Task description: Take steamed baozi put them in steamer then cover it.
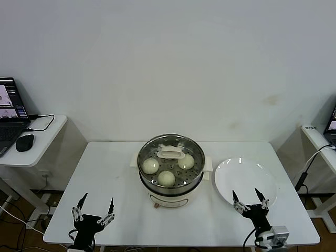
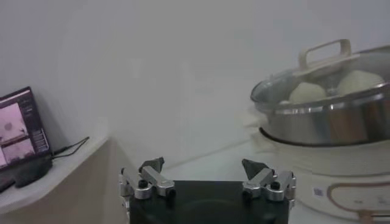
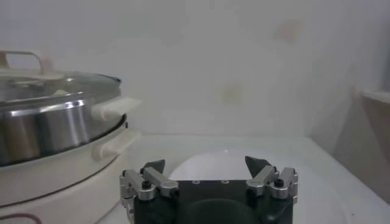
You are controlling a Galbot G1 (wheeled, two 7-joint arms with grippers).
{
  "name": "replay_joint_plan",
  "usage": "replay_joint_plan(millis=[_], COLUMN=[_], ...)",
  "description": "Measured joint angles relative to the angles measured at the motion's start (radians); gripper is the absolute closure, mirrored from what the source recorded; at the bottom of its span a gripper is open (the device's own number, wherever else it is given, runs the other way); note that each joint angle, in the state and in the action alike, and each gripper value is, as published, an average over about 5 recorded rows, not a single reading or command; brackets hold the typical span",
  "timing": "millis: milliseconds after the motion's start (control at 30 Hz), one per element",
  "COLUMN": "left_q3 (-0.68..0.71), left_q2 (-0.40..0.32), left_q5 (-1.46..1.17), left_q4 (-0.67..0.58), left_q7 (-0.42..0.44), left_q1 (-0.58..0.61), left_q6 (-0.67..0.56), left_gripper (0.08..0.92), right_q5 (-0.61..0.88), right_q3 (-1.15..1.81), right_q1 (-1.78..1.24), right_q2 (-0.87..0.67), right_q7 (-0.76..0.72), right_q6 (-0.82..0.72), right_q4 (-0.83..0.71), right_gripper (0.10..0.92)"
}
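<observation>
White wall and a white table (image 1: 105,173) fill my forward view, with a side desk at my left carrying a laptop (image 1: 9,113) and a mouse (image 1: 24,142). At the table's centre stands the steamer (image 1: 170,181), its shiny steel pot seated on a cream-white base. On its perforated tray lie the steamed baozi (image 1: 166,178); three are plain to see through the glass, and any fourth is hidden under the handle. On top of the pot sits the cover (image 1: 157,144), its cream handle centred. Just beside the steamer, on my right, lies a flat white plate (image 1: 247,176). My left gripper (image 1: 93,212) hangs over the table's near left corner, fingers spread and gripping nothing. My right gripper (image 1: 250,200) hovers over the plate's near rim, fingers likewise parted and bare.
</observation>
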Motion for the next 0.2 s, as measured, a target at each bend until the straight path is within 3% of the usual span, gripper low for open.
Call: replay_joint_plan(millis=[200], left_q3=[-0.002], left_q2=[-0.005], left_q5=[-0.017], left_q4=[-0.012], left_q7=[-0.002], left_q1=[0.007], left_q6=[0.0], left_gripper=[0.177], right_q5=[-0.011], right_q3=[0.009], right_q1=[-0.004], right_q2=[0.004], right_q7=[-0.007], right_q6=[0.006], right_q4=[0.002], right_gripper=[0.202])
